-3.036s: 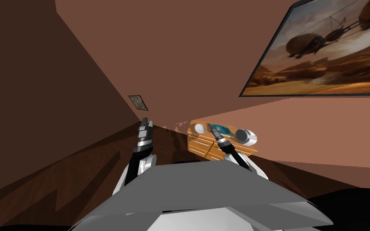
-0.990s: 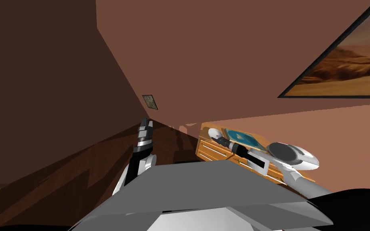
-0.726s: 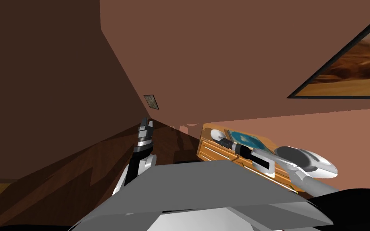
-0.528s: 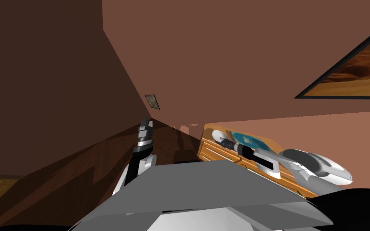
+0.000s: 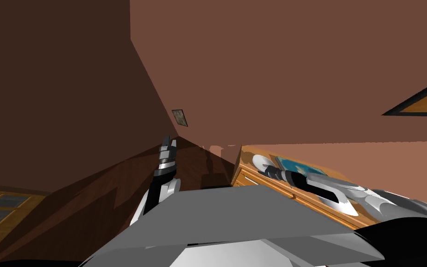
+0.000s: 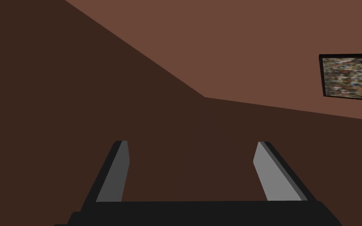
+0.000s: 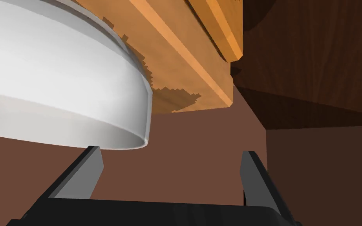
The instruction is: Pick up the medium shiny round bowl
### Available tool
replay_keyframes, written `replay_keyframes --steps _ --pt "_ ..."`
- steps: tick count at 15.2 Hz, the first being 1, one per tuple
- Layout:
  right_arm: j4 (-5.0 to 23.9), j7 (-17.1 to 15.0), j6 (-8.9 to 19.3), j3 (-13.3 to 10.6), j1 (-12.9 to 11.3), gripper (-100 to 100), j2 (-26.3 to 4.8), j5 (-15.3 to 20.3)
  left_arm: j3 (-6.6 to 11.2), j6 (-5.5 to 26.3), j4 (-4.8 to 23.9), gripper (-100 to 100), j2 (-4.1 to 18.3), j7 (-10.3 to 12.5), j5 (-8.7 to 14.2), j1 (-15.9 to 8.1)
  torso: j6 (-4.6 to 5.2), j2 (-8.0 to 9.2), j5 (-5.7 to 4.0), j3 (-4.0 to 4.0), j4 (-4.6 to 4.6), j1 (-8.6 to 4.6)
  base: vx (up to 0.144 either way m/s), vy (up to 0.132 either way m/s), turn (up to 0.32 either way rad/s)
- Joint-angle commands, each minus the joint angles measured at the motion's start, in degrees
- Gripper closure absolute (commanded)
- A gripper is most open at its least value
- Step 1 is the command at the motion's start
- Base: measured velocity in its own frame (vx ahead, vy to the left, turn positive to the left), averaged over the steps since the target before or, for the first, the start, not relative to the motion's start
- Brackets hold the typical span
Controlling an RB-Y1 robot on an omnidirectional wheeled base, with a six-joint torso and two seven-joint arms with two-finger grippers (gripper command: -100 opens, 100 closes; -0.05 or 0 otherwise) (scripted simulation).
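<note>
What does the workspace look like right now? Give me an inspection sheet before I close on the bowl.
Surface: wooden dresser top, set against the wall.
Job's things: white round bowl on the dresser's end; its rim lies beside one right finger, not between the fingers.
Clutter: flat blue-green item next to the bowl.
Grippers: right gripper at the bowl, fingers open; left gripper raised over the floor, fingers open, empty.
Cables: nothing seen.
Surroundings: brown walls, dark wood floor, small framed picture.

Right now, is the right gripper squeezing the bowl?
No, the right gripper holds its fingers wide apart, with the bowl beyond their tips, not pressed between them.
</note>
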State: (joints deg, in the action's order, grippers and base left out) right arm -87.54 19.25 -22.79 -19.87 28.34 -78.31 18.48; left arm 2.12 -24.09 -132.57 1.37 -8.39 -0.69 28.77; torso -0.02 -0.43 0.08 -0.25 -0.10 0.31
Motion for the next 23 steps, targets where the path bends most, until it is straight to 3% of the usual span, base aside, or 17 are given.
replay_keyframes --steps 1,4,6,11,13,15,21,22,23 --pt "1.9 0.7 -0.3 -2.3 0.3 -100 -2.9 1.3 0.0 0.0 0.0 0 0.0 0.0 0.0 0.0 0.0 0.0 0.0 0.0 0.0 0.0 0.109 0.067 0.12" --pt "3.3 1.2 -0.5 -3.8 0.7 -100 -5.0 2.1 0.0 0.0 0.0 0 0.0 0.0 0.0 0.0 -0.01 0.02 0.0 0.01 0.0 0.06 0.099 0.073 0.095" --pt "5.8 2.1 -1.1 -6.9 1.4 -100 -8.1 3.7 0.0 0.0 0.0 0 0.0 0.0 0.0 0.0 -0.01 0.03 0.01 0.02 0.01 0.03 0.119 0.074 0.151" --pt "8.1 2.9 -1.6 -9.8 2.1 -100 -11.0 5.2 0.0 0.0 0.0 0 0.0 0.0 0.0 0.0 0.0 0.07 0.02 0.04 0.02 0.07 0.1 0.07 0.077" --pt "10.1 3.6 -2.0 -12.5 2.7 -100 -12.9 6.5 0.0 0.0 0.0 0 0.0 0.0 0.0 0.0 0.01 0.13 0.02 0.07 0.03 0.06 0.08 0.076 0.097" --pt "10.1 3.6 -2.0 -12.5 2.7 -100 -12.9 6.5 0.0 0.0 0.0 0 0.0 0.0 0.0 0.0 0.01 0.16 0.02 0.09 0.03 0.1 0.067 0.057 0.049" --pt "14.0 5.0 -2.8 -17.6 4.1 -100 -15.3 8.9 0.0 0.0 0.0 0 0.0 0.0 0.0 0.0 0.03 0.27 0.01 0.16 0.06 0.04 0.057 0.053 0.063" --pt "13.4 5.3 -2.7 -16.4 4.5 -100 -15.1 8.1 0.0 0.0 0.0 0 0.0 0.0 0.0 0.0 0.04 0.3 0.01 0.17 0.07 0.04 0.029 0.033 0.007" --pt "14.2 5.8 -2.2 -16.6 4.6 -100 -13.5 8.5 0.0 0.0 0.0 0 0.0 0.0 0.0 0.0 0.03 0.35 0.0 0.2 0.08 -0.01 0.016 0.0 0.051"
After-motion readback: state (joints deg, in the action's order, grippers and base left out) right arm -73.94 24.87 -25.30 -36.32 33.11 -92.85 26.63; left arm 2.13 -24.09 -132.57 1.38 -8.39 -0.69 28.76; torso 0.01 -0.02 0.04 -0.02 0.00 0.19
